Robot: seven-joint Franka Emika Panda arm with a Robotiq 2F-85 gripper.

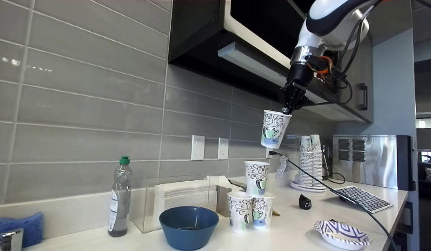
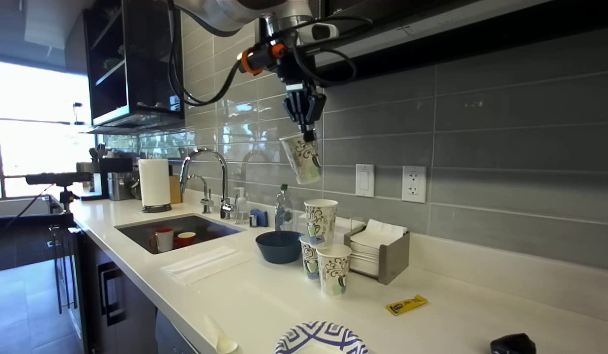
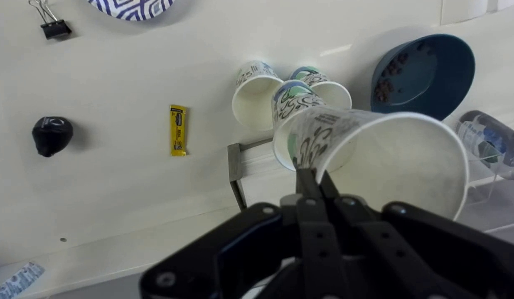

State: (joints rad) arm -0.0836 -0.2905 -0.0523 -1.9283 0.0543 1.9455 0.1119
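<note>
Looming closest in the wrist view, the black pincer (image 3: 317,182) is clenched on a paper cup (image 3: 394,162), nipping its side at the rim, one tip inside the mouth and the other against the printed outside. From where I'm standing, the cup hangs below the pincer and off to one side of the tips, well above the desk (image 2: 254,290). Its long axis isn't plumb: the mouth faces up, but the base looks swung toward the tiled wall (image 1: 97,87).

What matters most, to my eye, is how that cup stands to the stacked ones under it. An upper cup (image 1: 256,177) sits upright across two lower cups (image 2: 334,270), and the held one hangs higher, a visible gap between its base and that rim. Both exterior views show it a little to one side of the upper cup rather than straight over it. Only one arm (image 1: 335,35) is at work, so no other is nearer.

Around them, a blue bowl (image 1: 187,232) stands just beside the lower cups, a napkin holder (image 2: 396,258) sits between them and the tiled wall, and a yellow packet (image 2: 407,305) lies flat near the holder. Farther off are a patterned plate (image 1: 344,228) and a small black object (image 3: 52,136) that I can't make out.
</note>
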